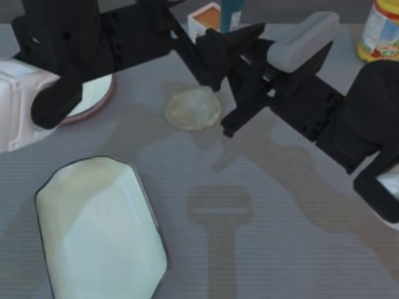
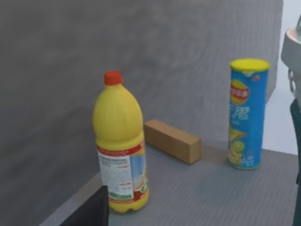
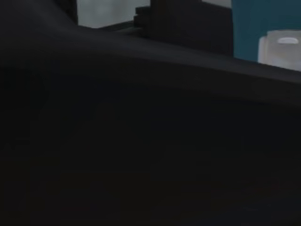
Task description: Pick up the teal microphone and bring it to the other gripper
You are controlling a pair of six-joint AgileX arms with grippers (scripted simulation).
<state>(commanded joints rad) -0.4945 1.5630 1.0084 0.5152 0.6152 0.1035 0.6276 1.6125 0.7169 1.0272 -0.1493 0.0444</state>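
The teal microphone is off the table, upright at the back centre, where my two grippers meet. In the left wrist view its teal handle runs along one edge with the white head above. The right wrist view is mostly dark behind a close black body, with the teal microphone and its white patch at one corner. My right gripper, on the arm with the grey bar, reaches in from the right and holds the microphone. My left gripper, the other gripper, is open right beside it.
A yellow bottle stands at the back right, with a brown block and a blue chips can beyond. An orange-and-white box, a pale disc, a plate and a big pale faceted object share the table.
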